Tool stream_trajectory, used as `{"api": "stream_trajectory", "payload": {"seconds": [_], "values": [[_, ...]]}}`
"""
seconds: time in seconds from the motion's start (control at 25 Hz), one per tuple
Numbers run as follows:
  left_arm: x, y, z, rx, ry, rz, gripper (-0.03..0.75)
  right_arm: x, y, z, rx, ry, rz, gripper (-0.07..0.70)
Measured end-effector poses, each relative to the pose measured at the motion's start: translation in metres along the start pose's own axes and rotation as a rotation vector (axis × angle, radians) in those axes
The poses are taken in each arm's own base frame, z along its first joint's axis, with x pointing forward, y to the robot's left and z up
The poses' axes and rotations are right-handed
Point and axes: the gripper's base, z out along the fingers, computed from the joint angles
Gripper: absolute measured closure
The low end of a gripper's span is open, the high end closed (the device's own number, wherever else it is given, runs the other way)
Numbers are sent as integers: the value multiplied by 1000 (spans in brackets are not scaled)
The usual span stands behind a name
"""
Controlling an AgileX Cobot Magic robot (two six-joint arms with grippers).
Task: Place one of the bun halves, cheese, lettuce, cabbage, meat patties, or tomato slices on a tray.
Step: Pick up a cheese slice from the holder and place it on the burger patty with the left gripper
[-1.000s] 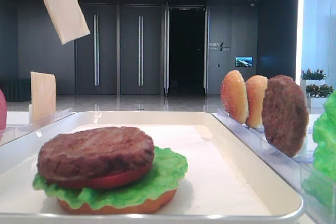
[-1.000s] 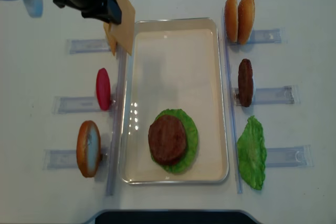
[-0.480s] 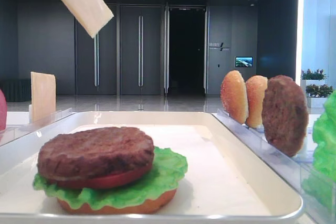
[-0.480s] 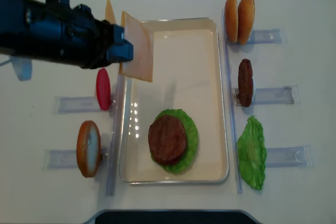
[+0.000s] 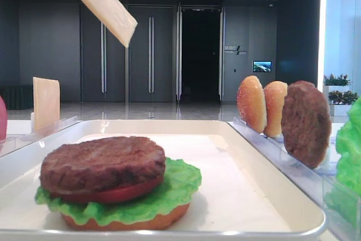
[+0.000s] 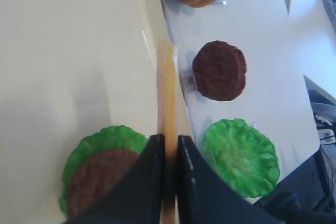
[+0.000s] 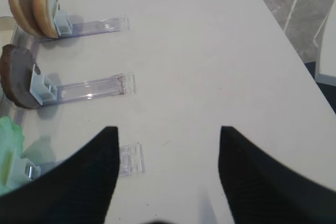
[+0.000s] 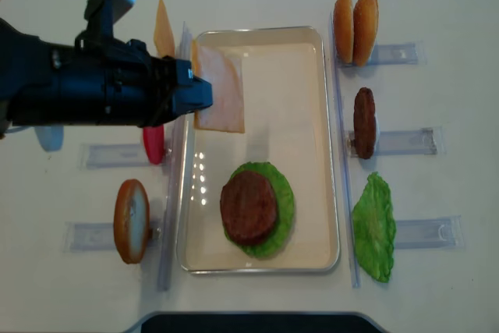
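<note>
My left pincer (image 8: 201,93) is clamped tight on one edge of a cheese slice (image 8: 221,99), which I hold tilted in the air above the far left part of the tray (image 8: 327,138); in the left wrist view the slice (image 6: 167,124) runs straight out from between my fingers (image 6: 152,177), seen edge-on. Ahead of the pincer and lower down, on the tray, sits a stack: meat patty (image 8: 249,207) on a tomato slice (image 5: 115,195), lettuce (image 8: 284,200) and a bun half (image 5: 130,221). Behind my pincer a second cheese slice (image 8: 164,30) stands in its rack on the worktop (image 8: 437,5). My right pincer (image 7: 167,145) hangs open, holding nothing, over the worktop, with two bun halves (image 7: 32,7) and a patty (image 7: 16,83) racked beyond it to its left.
</note>
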Motion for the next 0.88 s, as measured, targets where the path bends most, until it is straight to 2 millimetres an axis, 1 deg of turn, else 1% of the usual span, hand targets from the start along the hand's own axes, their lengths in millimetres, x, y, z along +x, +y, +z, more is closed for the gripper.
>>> {"api": "stream_trajectory", "payload": {"seconds": [0.2,0.48,0.68,0.88], "values": [[3,4,14,40,33,5,682,0,0,0,0,0,0,204],[21,11,37,144,181,-1,682,0,0,0,0,0,0,204],[36,10,38,231,280,37,682,0,0,0,0,0,0,204],[55,18,40,243,335,15,682,0,0,0,0,0,0,204]]}}
